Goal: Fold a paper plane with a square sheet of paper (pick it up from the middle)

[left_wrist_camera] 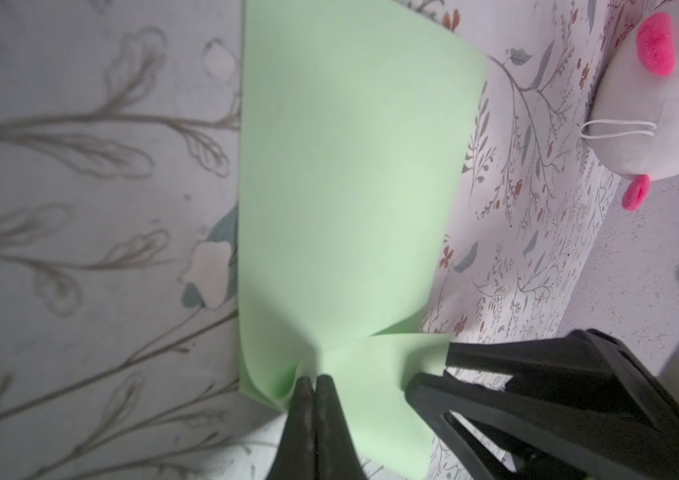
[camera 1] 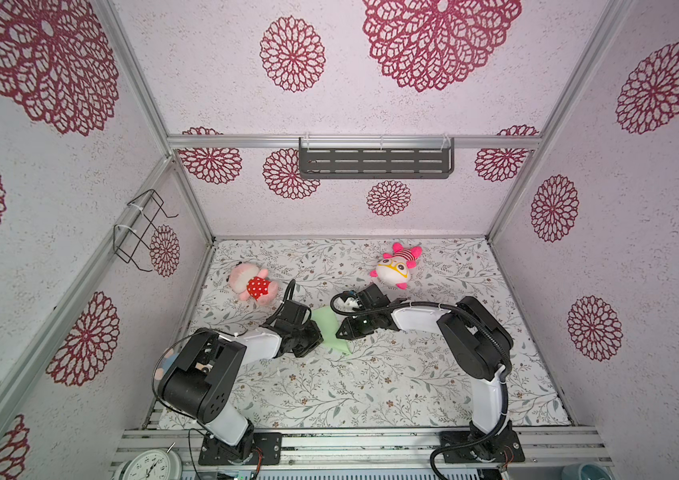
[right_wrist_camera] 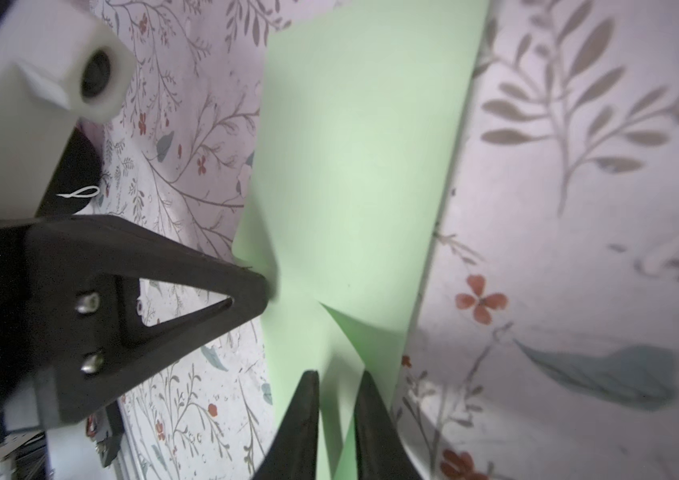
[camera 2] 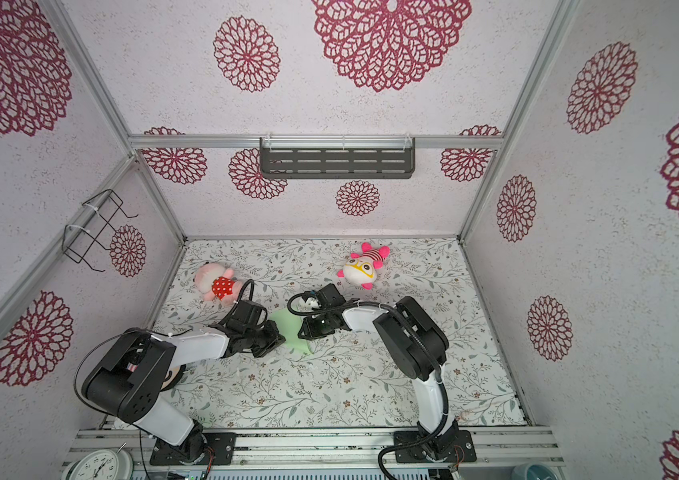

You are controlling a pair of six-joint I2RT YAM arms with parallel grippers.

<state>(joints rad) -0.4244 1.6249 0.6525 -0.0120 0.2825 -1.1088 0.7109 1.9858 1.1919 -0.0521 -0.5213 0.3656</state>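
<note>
In a top view the sheet of paper (camera 1: 326, 322) sits mid-tabletop (camera 1: 371, 374), caught between the left gripper (camera 1: 319, 337) and the right gripper (camera 1: 338, 332), which nearly meet over it. A pink plush toy (camera 1: 252, 284) and a white plush toy (camera 1: 396, 266) lie farther back, apart from it. The left wrist view shows the left gripper's fingers (left_wrist_camera: 302, 415) pressed together on a puckered fold at the sheet's edge, while the rest of the sheet curves away over the tabletop. The right wrist view shows the right gripper's fingers (right_wrist_camera: 304, 415) narrowly parted, with paper running through the gap and apparently not clamped. The risk I see is that one small pinch carries a limp sheet, so it may sag, twist or slip free. The pucker could also set a stray crease, and a sideways move of the parted right fingers could drag or tear the paper.
</note>
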